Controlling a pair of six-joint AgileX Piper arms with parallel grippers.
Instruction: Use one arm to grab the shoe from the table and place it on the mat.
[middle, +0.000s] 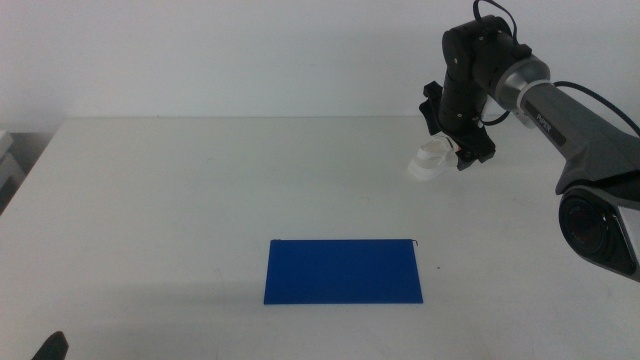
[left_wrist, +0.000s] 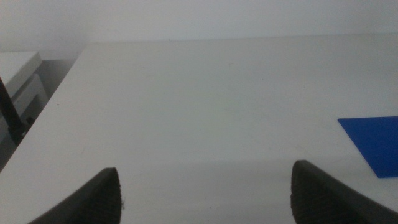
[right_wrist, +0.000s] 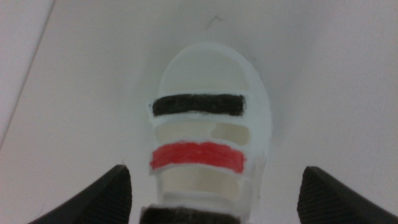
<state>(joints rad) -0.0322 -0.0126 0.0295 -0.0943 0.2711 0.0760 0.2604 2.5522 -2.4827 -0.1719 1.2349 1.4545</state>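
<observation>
Right gripper (middle: 452, 152) poised over the far right part of the worktop (middle: 200, 200), jaws spread apart on either side of the shoe (middle: 431, 160), not clamped. Shoe (right_wrist: 208, 134) white, crossed by a black strap (right_wrist: 198, 104) and a red strap (right_wrist: 198, 155), well apart from the dark-blue mat (middle: 343, 271) nearer the front edge. Left gripper (left_wrist: 205, 193) waiting raised at the near left corner, jaws apart, nothing between them, mat corner (left_wrist: 373, 143) in sight.
</observation>
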